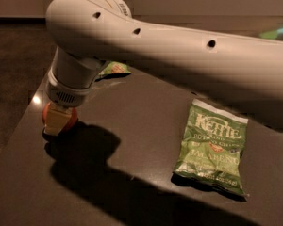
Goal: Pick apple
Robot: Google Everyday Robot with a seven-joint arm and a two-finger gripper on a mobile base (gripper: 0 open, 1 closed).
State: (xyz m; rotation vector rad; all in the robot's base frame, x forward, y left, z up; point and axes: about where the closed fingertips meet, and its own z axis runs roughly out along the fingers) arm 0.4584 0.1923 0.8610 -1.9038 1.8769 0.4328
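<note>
**Item 1:** apple (71, 118). Small, round, smooth red-orange skin, no long axis to align. It sat on the dark glossy table (132, 126), near the edge at the view's left.

**Item 2:** gripper (58, 124). Cream plastic, pointing down at a slant. It stood directly at the apple and partly covered it. Whether it had closed on the apple could not be told.

**Item 3:** snack bag (212, 147). Crinkled green foil, lying flat, well apart from the apple.
</note>
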